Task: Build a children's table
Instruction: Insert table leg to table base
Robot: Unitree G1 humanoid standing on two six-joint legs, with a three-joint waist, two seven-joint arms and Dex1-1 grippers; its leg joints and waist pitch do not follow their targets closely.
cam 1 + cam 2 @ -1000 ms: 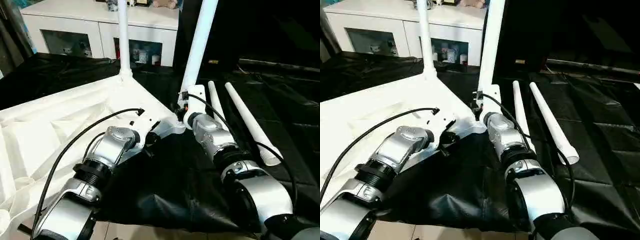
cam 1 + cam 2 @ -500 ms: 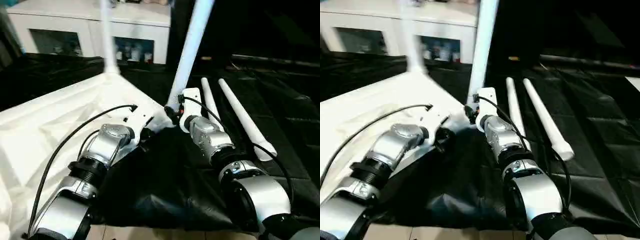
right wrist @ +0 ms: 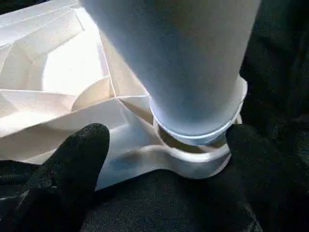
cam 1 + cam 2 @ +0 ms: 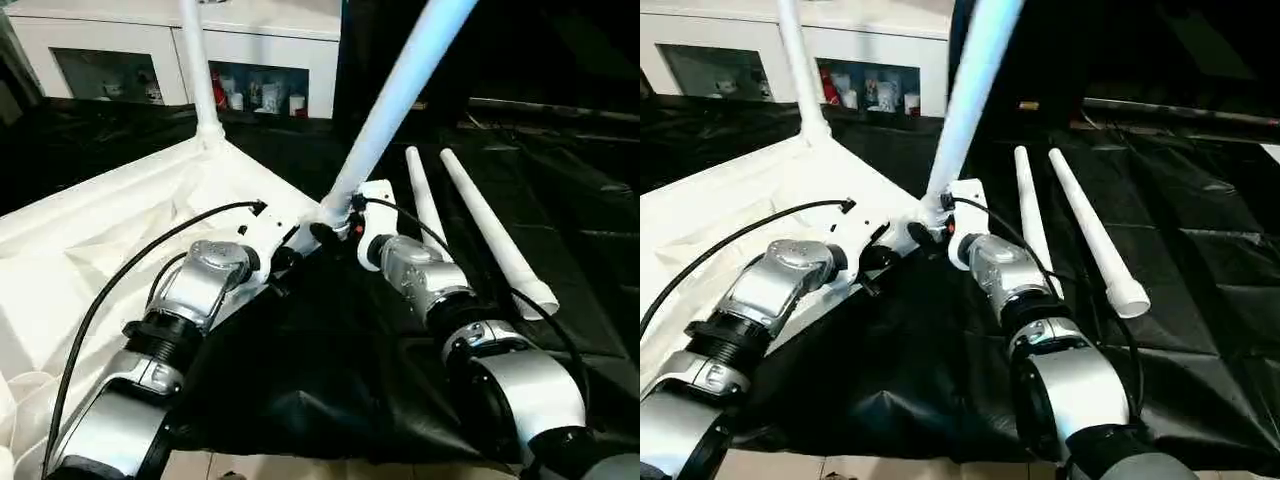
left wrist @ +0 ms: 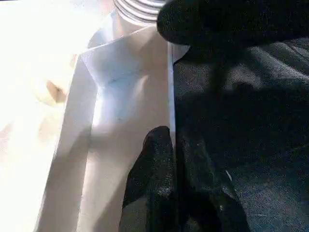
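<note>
Reaching forward, the left gripper (image 5: 171, 159) pinches the tabletop (image 4: 90, 240) rim; at 2 o'clock, the right gripper (image 3: 164, 159) gapes wide around the tilted leg (image 4: 385, 115).

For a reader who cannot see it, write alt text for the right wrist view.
A thick white table leg leans in its corner socket on the upturned tabletop, its base lifted out of the socket on one side. The right gripper's two black fingers stand wide apart on either side, not touching it, over black sheeting.
</note>
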